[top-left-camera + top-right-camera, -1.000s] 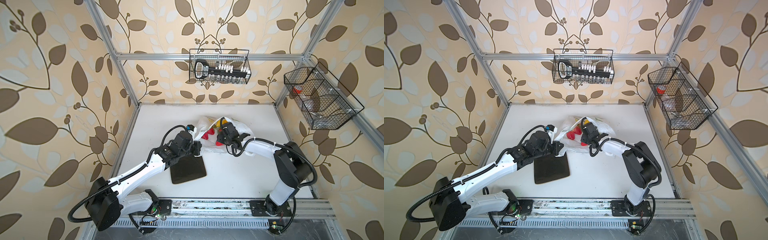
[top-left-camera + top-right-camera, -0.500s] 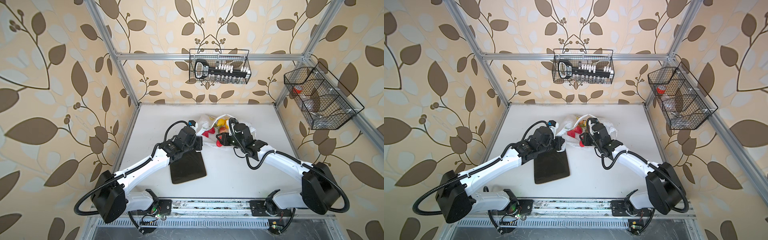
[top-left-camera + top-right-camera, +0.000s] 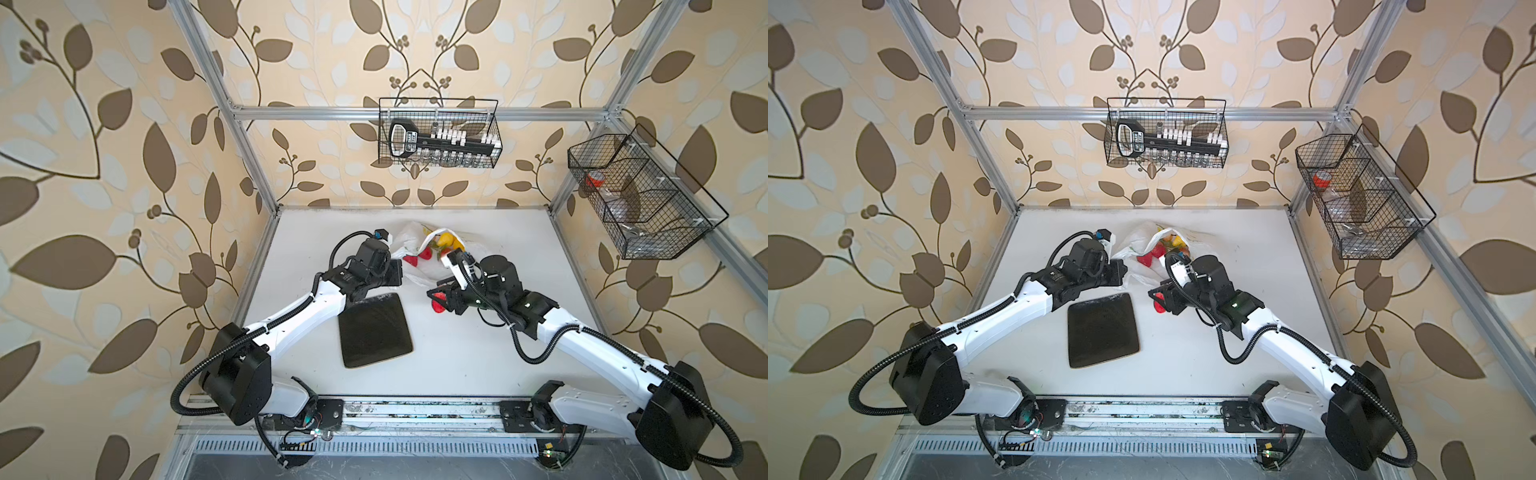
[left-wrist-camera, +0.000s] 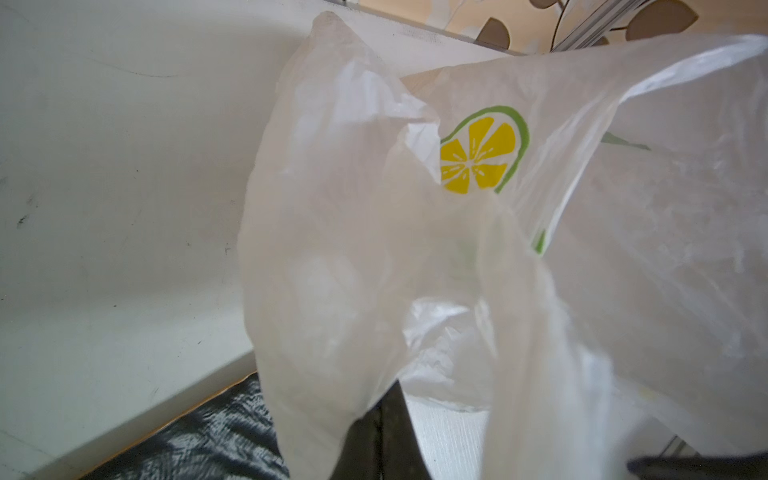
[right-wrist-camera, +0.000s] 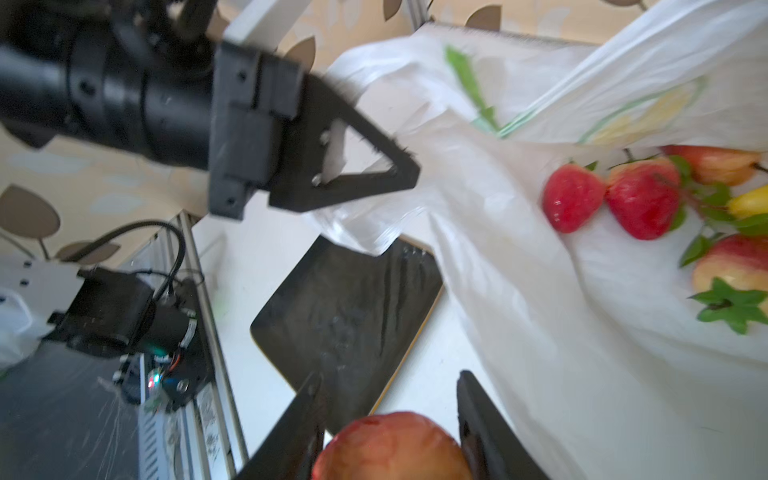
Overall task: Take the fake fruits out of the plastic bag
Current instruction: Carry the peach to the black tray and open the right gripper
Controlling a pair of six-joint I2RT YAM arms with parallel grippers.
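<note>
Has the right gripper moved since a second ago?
Yes. The right gripper has drawn back out of the plastic bag, toward the far edge of the black tray.

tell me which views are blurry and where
Right wrist view: motion-smeared left gripper, and the red fruit at the edge is out of focus; left wrist view: the plastic bag hangs close to the lens and looks soft; both top views are sharp.

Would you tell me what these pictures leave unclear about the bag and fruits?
Fruits in the bag: folds cover some in both top views; count unclear.
Held fruit: cut off by the right wrist picture's edge.
Left gripper: mostly covered by the bag in its wrist view.
</note>
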